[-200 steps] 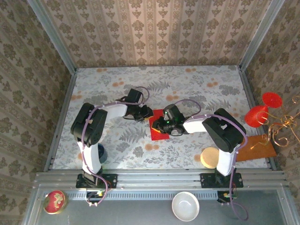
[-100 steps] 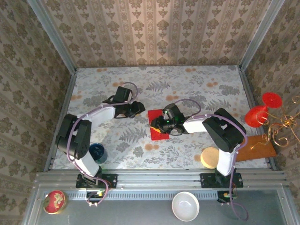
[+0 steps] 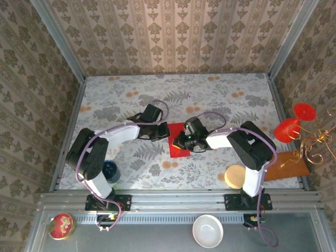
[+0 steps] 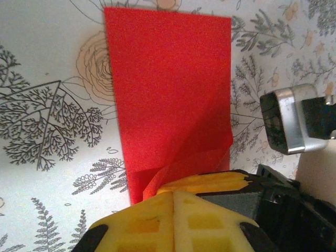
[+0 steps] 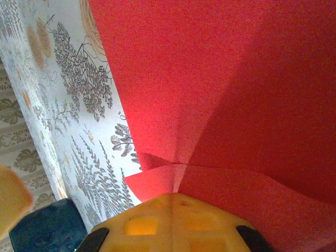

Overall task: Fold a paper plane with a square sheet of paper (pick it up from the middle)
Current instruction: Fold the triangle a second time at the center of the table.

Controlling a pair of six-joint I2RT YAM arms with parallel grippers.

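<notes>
Pinching the square sheet of paper (image 4: 168,89) from 1 side, near the middle of the floral table (image 3: 231,105). Hovering by the sheet's 10 o'clock edge, seen from above, the left gripper (image 4: 173,195) — jaws closed, yellow pads (image 4: 142,220) pressed together on nothing, above a curled-up flap at 6 o'clock of the left wrist view. Clamped nearer the sheet's centre by the right gripper (image 5: 173,195), reaching in from 3 o'clock, jaws likewise closed on a raised fold, creases fanning out from the pad tips. Lying otherwise flat on the table, bright red and rectangular from above — long sides running 12 to 6. Standing at 8 o'clock from the sheet, well apart: a dark blue cup (image 3: 109,170).
</notes>
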